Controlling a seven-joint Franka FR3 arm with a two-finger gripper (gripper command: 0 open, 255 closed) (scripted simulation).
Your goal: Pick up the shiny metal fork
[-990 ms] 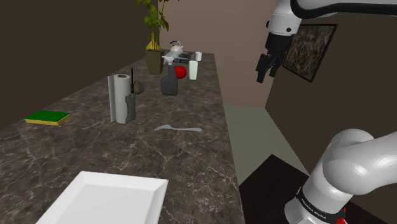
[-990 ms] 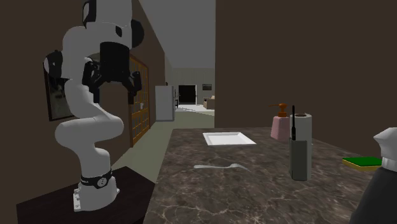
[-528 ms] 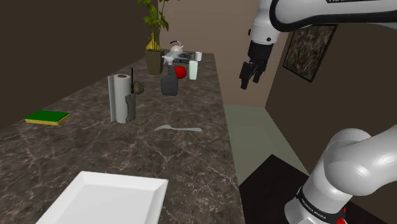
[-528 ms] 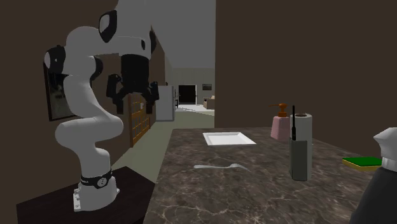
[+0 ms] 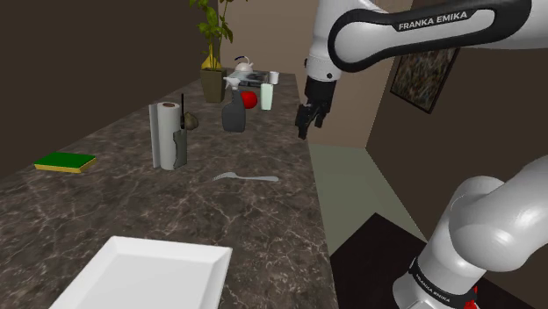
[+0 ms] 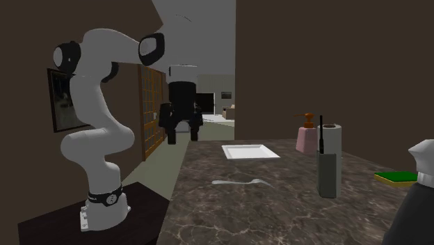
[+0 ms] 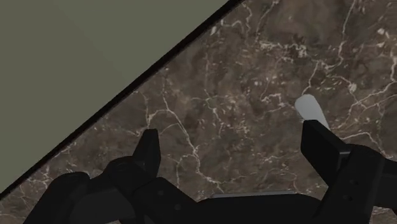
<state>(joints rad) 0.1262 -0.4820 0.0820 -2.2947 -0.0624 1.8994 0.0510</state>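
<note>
The fork [image 5: 246, 177] is pale grey and lies flat on the dark marble counter [image 5: 263, 228], near its middle. From the second exterior view the fork [image 6: 240, 182] lies toward the counter's near-left side. My gripper [image 5: 305, 123] hangs in the air above the counter's edge on the shoulder view's right, well above and beyond the fork. It is open and empty, its fingers standing apart. In the wrist view the gripper [image 7: 235, 149] looks down on the marble just inside the edge, and a pale rounded end of the fork [image 7: 310, 108] shows just beyond one finger.
A paper towel roll [image 5: 164, 136], a grey spray bottle [image 5: 233, 114], a green sponge [image 5: 65, 161] and a white tray [image 5: 145, 276] stand on the counter. A potted plant [image 5: 213, 53] and small kitchen items crowd the far end. A pink soap dispenser [image 6: 307, 137] stands near the tray.
The arm has swung toward the counter and come lower. The gripper moved from over the floor to above the counter's edge, still open and empty. The fork has not moved.
</note>
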